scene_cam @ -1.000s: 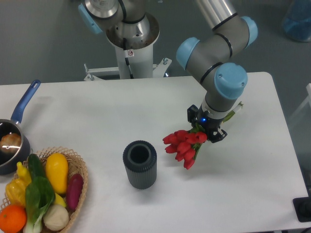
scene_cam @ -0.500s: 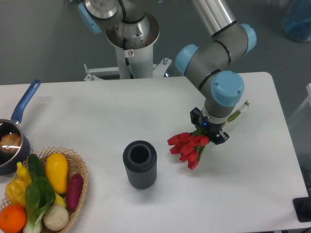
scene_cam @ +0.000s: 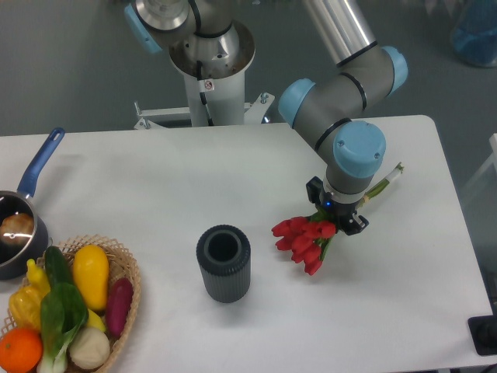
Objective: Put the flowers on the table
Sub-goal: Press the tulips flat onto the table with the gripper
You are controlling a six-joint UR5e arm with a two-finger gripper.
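Note:
A bunch of red tulips, the flowers (scene_cam: pixel 303 241), lies at a slant just above or on the white table (scene_cam: pixel 155 179), right of centre. Red heads point toward the lower left; green stems stick out to the upper right past the arm's wrist. My gripper (scene_cam: pixel 336 215) is shut on the flowers around the stems just behind the heads. The gripper's body hides the middle of the stems. Whether the heads touch the tabletop cannot be told.
A dark grey ribbed cylinder vase (scene_cam: pixel 224 263) stands upright left of the flowers. A wicker basket (scene_cam: pixel 124 272) of vegetables and fruit sits at the front left corner. A blue-handled pot (scene_cam: pixel 17 225) is at the left edge.
The gripper with the flowers has shifted a little to the right and lower toward the tabletop. The vase, basket and pot have stayed put.

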